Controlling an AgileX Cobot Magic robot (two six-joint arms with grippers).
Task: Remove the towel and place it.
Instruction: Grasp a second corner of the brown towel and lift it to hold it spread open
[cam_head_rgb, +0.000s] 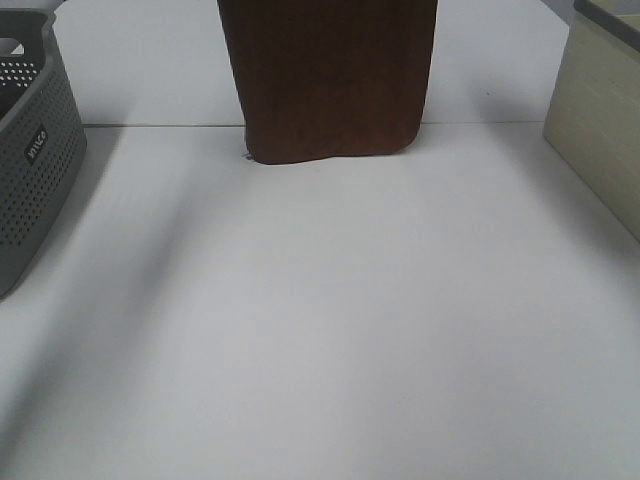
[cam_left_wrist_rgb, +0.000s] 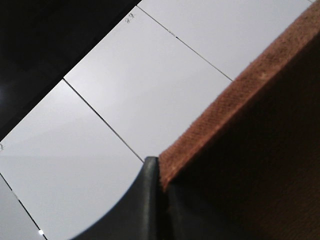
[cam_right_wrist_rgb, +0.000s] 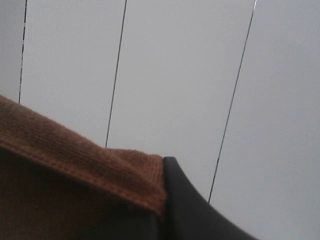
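The dark reddish-brown towel (cam_head_rgb: 330, 75) hangs down from above the top edge of the exterior high view. Its lower edge is at the back of the white table (cam_head_rgb: 320, 330), with a small white tag (cam_head_rgb: 247, 155) at its lower left corner. Both grippers are out of that view. In the left wrist view my left gripper (cam_left_wrist_rgb: 162, 172) is shut on one edge of the towel (cam_left_wrist_rgb: 250, 150). In the right wrist view my right gripper (cam_right_wrist_rgb: 162, 172) is shut on a corner of the towel (cam_right_wrist_rgb: 75, 165). Both black fingers of each gripper show.
A grey perforated basket (cam_head_rgb: 30, 150) stands at the left edge of the table. A beige box (cam_head_rgb: 600, 110) stands at the right edge. A seam line (cam_head_rgb: 150, 125) runs across the back of the table.
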